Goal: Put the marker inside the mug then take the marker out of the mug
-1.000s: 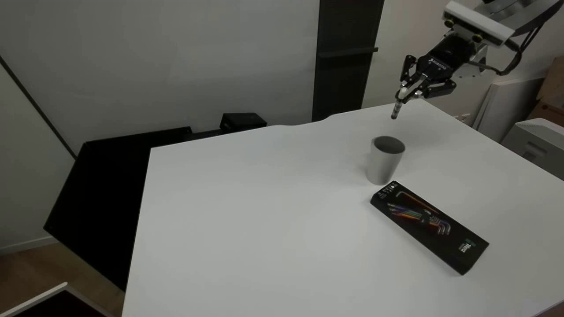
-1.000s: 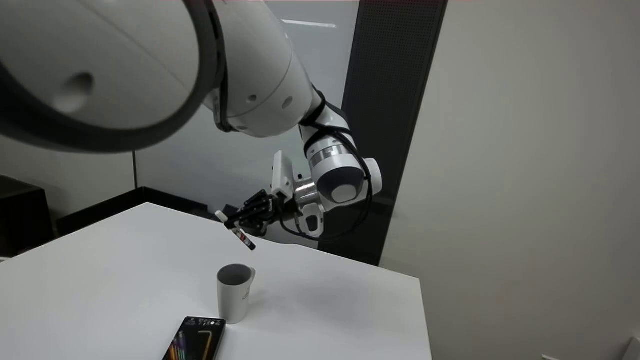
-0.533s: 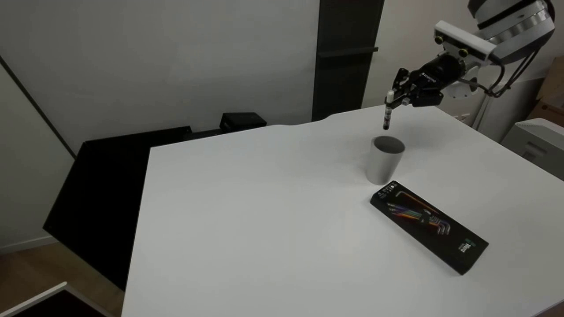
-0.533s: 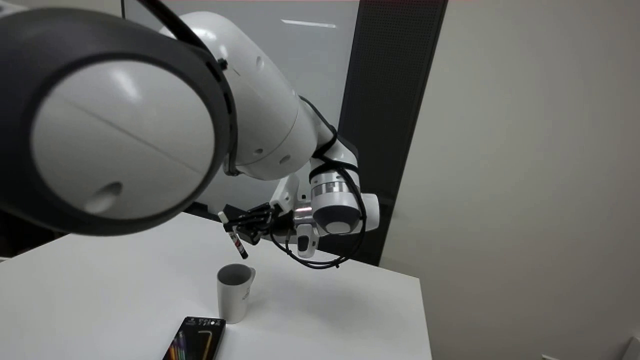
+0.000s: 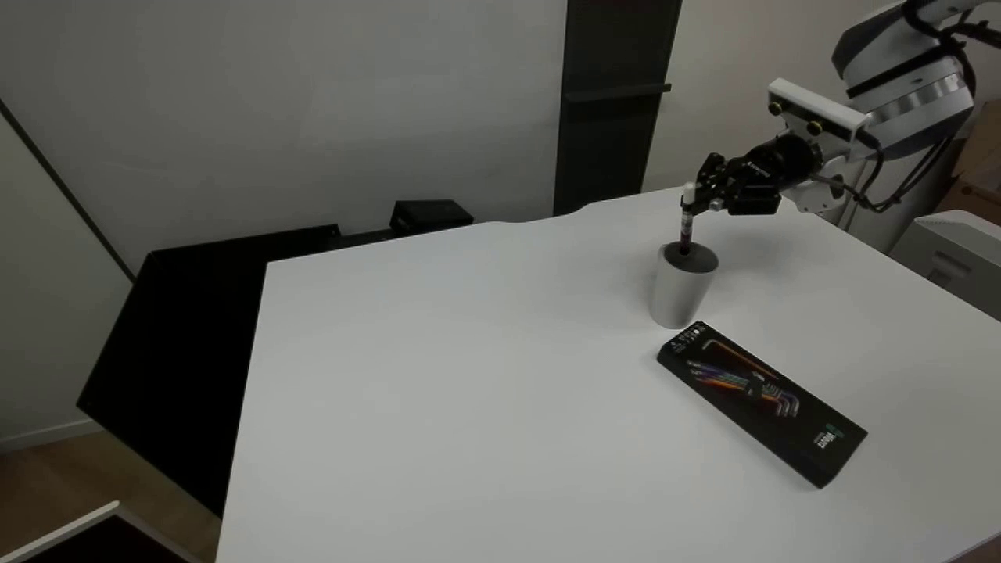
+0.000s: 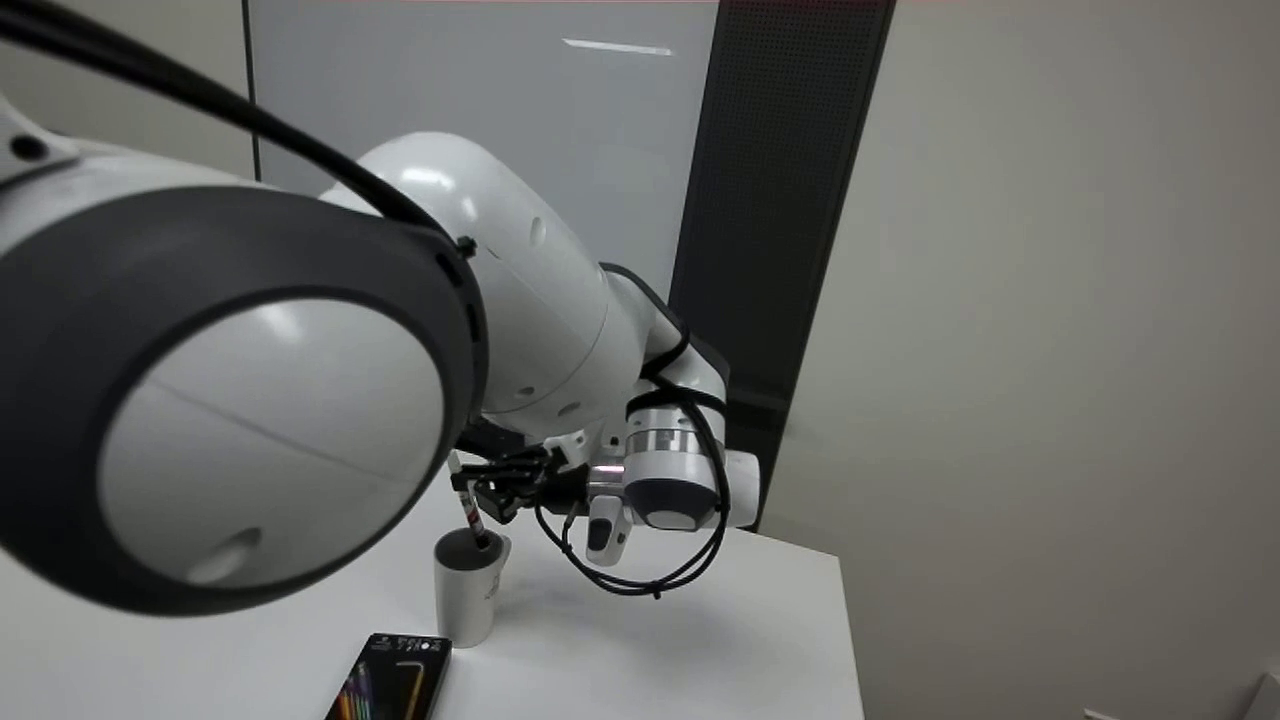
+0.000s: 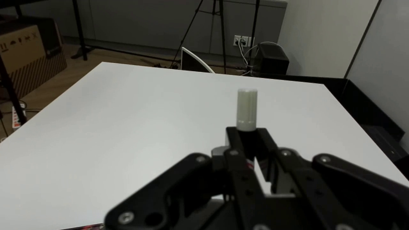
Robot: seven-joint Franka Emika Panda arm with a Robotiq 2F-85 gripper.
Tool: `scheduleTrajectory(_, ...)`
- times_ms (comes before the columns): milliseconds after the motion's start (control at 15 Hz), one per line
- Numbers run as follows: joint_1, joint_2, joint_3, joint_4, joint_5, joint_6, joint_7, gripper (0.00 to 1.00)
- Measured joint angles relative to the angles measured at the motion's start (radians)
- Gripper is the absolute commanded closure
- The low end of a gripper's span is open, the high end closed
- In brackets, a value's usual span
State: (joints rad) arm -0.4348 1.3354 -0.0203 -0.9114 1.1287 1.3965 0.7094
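Plainly, the fingers (image 7: 267, 145) are pinching the marker (image 5: 687, 225) between them, its white end standing clear above their tips in the wrist view. Below that grip it hangs close to upright, leaning a little, and its dark lower end shows against the mouth of the mug (image 5: 677, 297) in both exterior views; how far down it reaches, I cannot tell. The mug is grey and stands upright on the white counter (image 5: 469, 407), well apart from the counter's far left corner in an exterior view. In an exterior view its handle (image 6: 506, 549) points toward the counter's right edge. A black case (image 5: 762, 403) with coloured print lies flat just beside the mug's base, its length stretching toward the counter's near edge; whether the two touch, I cannot tell. Beyond the far edge sits a black box (image 5: 430, 217). The arm (image 6: 540, 300), in an exterior view, hides much of the counter's left side. Past the left edge, in the wrist view, a cardboard box (image 7: 25, 48) with printed symbols shows, and past the far edge the thin legs of a black stand (image 7: 222, 35).
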Motion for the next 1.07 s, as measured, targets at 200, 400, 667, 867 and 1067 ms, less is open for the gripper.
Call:
scheduleTrajectory(200, 0.001, 0.034, 0.0, 0.017, 0.008, -0.008, 0.003, 0.42)
scheduleTrajectory(400, 0.01, 0.048, -0.003, 0.048, -0.018, -0.033, -0.001, 0.23)
scheduleTrajectory(667, 0.049, 0.025, -0.021, 0.112, -0.155, -0.075, -0.001, 0.02)
scheduleTrajectory(867, 0.085, -0.009, -0.051, 0.139, -0.26, -0.083, -0.008, 0.0)
scheduleTrajectory(1067, 0.128, -0.039, -0.093, 0.141, -0.368, -0.087, -0.045, 0.0)
